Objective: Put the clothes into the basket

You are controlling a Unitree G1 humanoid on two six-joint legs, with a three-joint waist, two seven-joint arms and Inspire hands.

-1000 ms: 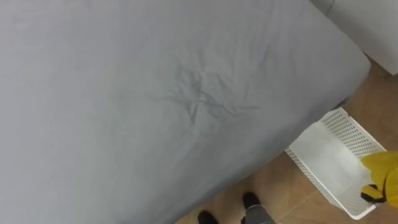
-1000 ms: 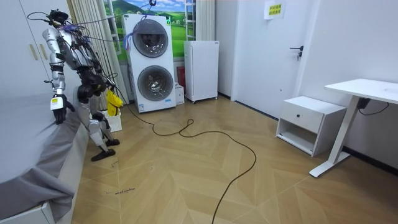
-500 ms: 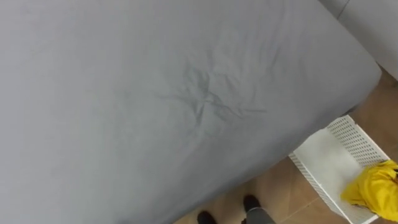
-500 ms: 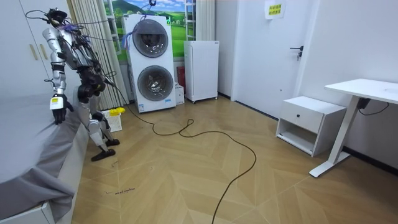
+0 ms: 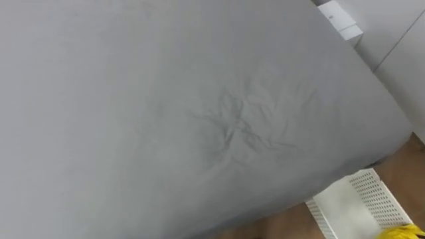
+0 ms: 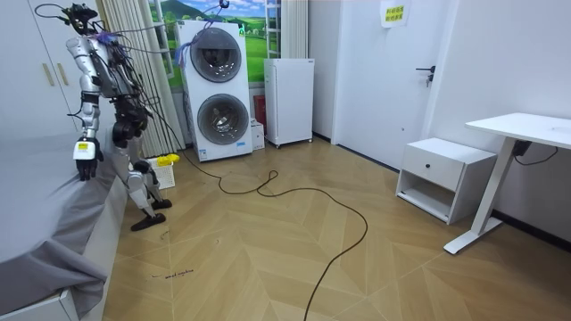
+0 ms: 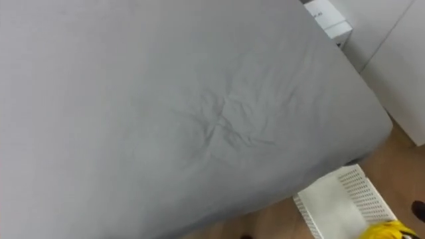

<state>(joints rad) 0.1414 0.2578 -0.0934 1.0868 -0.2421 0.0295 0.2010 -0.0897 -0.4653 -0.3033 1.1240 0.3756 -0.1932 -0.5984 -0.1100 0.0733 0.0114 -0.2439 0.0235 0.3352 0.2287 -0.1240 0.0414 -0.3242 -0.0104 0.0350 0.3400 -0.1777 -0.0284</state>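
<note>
Grey creased bedsheet (image 5: 199, 119) spreads wide; lower right, a white perforated basket (image 5: 380, 199) holds yellow cloth (image 5: 406, 233). Room view adds the left hand (image 6: 83, 153) hanging bedside, grip unreadable

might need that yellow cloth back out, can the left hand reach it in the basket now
Probably not. The left hand hangs over the bed, while the yellow cloth lies in the basket on the floor at the robot's other side, its body between.

Soft, even light covers the bed (image 5: 166, 99); faint shadows trace its creases (image 5: 234, 129); the room is bright.
</note>
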